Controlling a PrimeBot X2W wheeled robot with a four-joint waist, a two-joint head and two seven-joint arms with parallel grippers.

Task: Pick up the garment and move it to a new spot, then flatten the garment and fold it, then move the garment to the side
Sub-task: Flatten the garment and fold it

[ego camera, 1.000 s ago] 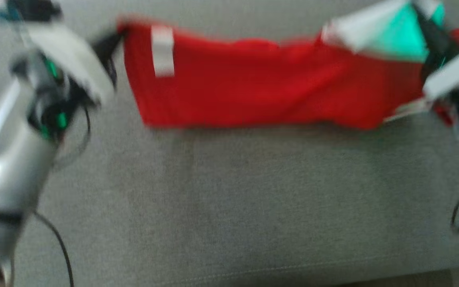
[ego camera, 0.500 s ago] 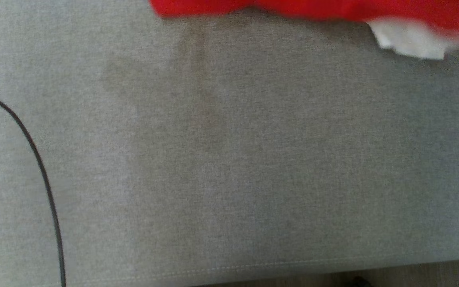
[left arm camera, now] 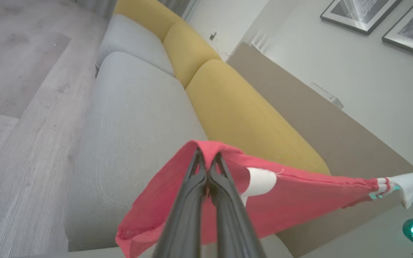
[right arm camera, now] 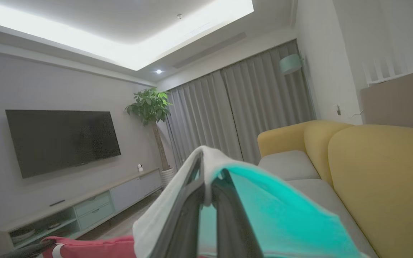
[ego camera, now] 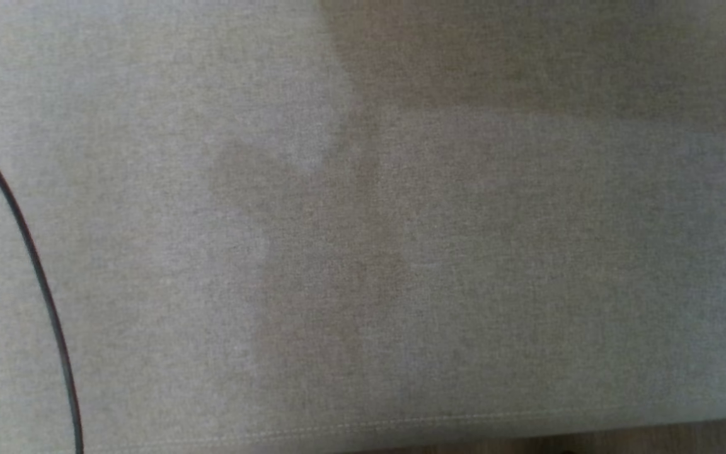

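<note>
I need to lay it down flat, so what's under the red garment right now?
Held in the air, the garment hangs over the grey seat cushion, with the yellow back cushion behind it. The patch of seat beneath the cloth is in plain view.

The left end effector point(left arm camera: 206, 157) has its two long dark fingers pressed together at the tips, pinching a fold of the red fabric garment point(left arm camera: 292, 197). The right end effector point(right arm camera: 210, 172) likewise has its dark fingers closed, clamping that garment's white-and-teal part.
</note>
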